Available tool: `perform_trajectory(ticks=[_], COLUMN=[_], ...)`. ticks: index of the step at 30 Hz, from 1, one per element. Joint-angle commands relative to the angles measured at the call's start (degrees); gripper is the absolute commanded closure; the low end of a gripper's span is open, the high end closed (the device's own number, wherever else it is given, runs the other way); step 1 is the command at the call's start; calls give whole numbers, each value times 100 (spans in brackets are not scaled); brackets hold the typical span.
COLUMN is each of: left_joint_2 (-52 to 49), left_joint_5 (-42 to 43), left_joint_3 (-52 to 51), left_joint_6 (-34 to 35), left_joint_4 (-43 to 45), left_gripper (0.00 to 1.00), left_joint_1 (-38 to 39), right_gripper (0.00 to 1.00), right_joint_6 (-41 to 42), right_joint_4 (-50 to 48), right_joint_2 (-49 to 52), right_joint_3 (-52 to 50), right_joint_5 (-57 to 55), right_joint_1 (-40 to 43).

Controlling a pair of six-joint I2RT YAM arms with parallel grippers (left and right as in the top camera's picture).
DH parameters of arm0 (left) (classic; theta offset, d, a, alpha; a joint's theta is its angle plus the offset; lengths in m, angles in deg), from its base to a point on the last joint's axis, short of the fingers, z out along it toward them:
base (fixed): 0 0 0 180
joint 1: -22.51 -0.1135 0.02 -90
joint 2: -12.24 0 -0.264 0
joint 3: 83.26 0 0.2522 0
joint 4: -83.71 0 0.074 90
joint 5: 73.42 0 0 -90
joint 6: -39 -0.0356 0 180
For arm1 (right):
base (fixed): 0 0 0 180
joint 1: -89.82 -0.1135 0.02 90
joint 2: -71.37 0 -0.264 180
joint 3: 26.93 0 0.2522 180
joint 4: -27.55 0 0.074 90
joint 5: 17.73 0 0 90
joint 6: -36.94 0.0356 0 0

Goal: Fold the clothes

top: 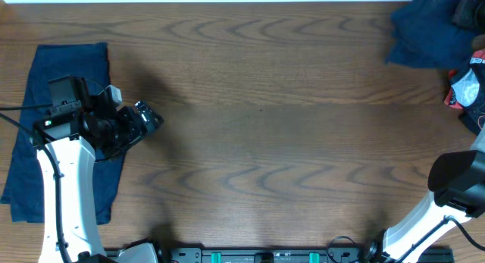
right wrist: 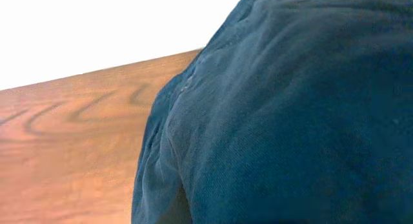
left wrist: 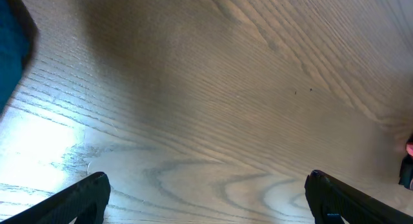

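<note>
My left gripper [left wrist: 206,201] stands fully open and empty above the table [left wrist: 213,88]. Right gripper is closed; I cannot tell what it grips. One folded garment [top: 72,66] lies far left, and the heaped clothes [top: 428,32] sit in the far-right corner.

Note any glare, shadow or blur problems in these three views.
Overhead: even and sharp, a soft shadow on the table beside the left arm. Left wrist: glare washes out the wood grain at lower left, broad shadow at upper left, left gripper dark. Right wrist: the navy cloth fills most of the frame, slightly soft; background beyond the table is blown out white.
</note>
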Motion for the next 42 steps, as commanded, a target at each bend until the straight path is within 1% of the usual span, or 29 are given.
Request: perform_trajectory(ticks=[1,10,15,19,25,32,34,39,42], left_joint_2=[-35,-35,-35,-35,-35,-35,-35,-35,-35], left_joint_5=[-26,-22,-22,-22,-24,-22,-22,-24,-22], left_joint_3=[118,118,118,118,118,118,118,118,118], left_joint_6=[-55,-52,-50,-50,-52,-52,-52,-52,-50], left_joint_4=[-37,-105,-149,-214,-205,-188,-188,-186,-188], left_gripper=[2,2,2,2,2,2,2,2,2], left_joint_1=[15,20,20,20,20,20,20,20,20], right_gripper=[99,99,99,99,99,99,99,99,99], right_joint_6=[-234,-529,-566,-564,-566,-566,-590,-1554,-1679], right_joint_4=[-323,-673,-673,-693,-538,-291,-144,592,562], right_joint_2=[26,365,610,619,619,619,619,616,616], right_joint_3=[179,179,179,181,181,181,181,197,199], right_joint_5=[-177,-48,103,750,1373,2430,2542,2520,2518], right_joint_1=[26,111,505,1069,1873,2402,2463,2378,2190])
